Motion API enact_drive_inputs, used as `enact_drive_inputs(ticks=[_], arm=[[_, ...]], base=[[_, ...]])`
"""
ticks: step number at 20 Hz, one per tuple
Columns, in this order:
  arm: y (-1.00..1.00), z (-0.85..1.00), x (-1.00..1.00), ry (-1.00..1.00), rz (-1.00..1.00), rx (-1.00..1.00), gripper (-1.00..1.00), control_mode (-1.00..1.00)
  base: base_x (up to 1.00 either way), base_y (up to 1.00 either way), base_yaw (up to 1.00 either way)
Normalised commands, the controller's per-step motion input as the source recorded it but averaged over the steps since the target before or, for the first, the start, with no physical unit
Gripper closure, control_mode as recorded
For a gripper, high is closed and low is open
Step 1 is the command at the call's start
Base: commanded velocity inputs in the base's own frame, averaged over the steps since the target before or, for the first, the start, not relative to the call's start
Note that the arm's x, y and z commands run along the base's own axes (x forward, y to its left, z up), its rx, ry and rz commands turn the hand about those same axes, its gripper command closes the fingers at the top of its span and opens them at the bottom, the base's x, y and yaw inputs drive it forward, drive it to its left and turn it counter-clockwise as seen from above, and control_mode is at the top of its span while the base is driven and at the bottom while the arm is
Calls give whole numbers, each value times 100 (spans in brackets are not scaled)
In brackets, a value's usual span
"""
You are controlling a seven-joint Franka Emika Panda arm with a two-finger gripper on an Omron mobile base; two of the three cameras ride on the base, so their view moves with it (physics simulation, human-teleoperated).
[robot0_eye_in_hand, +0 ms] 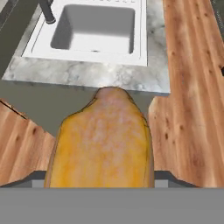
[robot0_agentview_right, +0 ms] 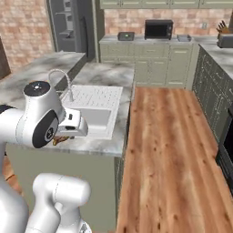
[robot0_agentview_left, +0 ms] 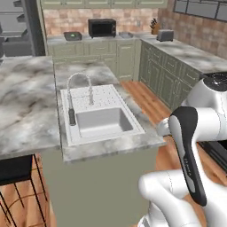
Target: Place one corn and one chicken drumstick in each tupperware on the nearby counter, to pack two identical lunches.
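The jaws are clamped on a chicken drumstick (robot0_eye_in_hand: 103, 140), which takes up the lower middle of the hand view. Its golden-orange body is broad at the bottom edge and narrows to a rounded end near the middle of the frame, so its long axis runs bottom to top there, the narrow end pointing at the island edge. In the right base view a sliver of the same brown piece peeks out at centre left, under the white wrist.

Beyond the drumstick, the island (robot0_eye_in_hand: 87, 74) with its white sink (robot0_eye_in_hand: 94, 30) crosses the top of the hand view, and wood floor (robot0_eye_in_hand: 192, 109) fills the right side.

The counter (robot0_agentview_left: 88, 39) with olive cabinet fronts lies along the top of the left base view, well apart from the arm. On it a dark grey tupperware (robot0_agentview_left: 72, 36) sits just left of the microwave (robot0_agentview_left: 102, 27); in the right base view a second tray appears right of the microwave in the upper right.

By my reading the task is in a carrying stage: one drumstick is in hand and not yet placed. What the trays already hold is too small to tell, so the remaining pieces cannot be counted.
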Motion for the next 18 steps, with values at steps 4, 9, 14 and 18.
enact_drive_inputs(ticks=[4,9,14,18], arm=[[0,0,0,0,0,0,100,100],[0,0,0,0,0,0,100,100],[0,0,0,0,0,0,100,100],[0,0,0,0,0,0,100,100]], base=[[0,-100,-4],[5,-87,-2],[23,-64,-1],[62,-38,0]])
